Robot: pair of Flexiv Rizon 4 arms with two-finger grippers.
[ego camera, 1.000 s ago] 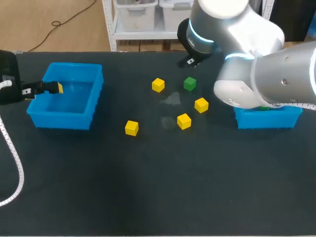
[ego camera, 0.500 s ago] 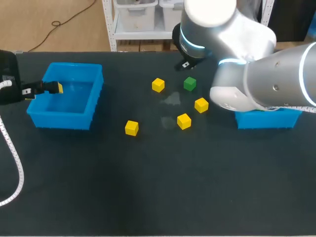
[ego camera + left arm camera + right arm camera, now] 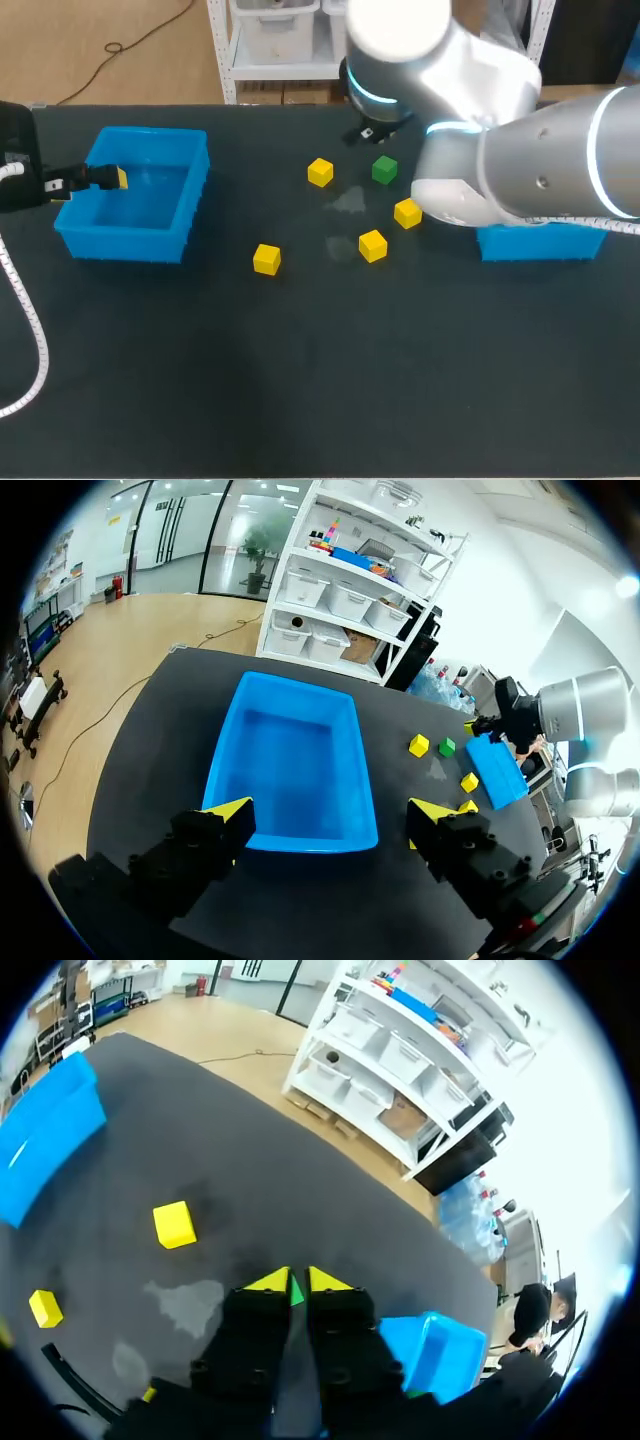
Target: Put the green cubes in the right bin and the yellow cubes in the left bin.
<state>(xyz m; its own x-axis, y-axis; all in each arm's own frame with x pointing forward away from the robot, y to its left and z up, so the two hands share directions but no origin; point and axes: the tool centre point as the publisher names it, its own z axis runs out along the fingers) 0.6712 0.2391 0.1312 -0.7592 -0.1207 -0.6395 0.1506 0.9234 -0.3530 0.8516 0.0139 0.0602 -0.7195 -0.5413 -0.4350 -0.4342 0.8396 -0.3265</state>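
1. No text, number or sign can be read on the left bin (image 3: 120, 245), the right bin (image 3: 540, 245), the yellow cubes (image 3: 320, 172) or the green cube (image 3: 384, 169).
2. The table (image 3: 300, 380) bears no legible marking.

a robotics lab: a left arm (image 3: 15, 165) and right arm (image 3: 520, 170) at a black table (image 3: 320, 380).

A dark table (image 3: 300, 380) stands on wooden floor (image 3: 60, 60) before white shelving (image 3: 222, 60).

Right arm (image 3: 520, 150): thick, rounded silver-grey links, a white end cap and glowing light-blue rings at the joints. Left arm (image 3: 15, 150): black housing with a ribbed white cable (image 3: 36, 340). The left gripper (image 3: 332, 810) and right gripper (image 3: 297, 1280) have blocky black fingers with yellow tips.
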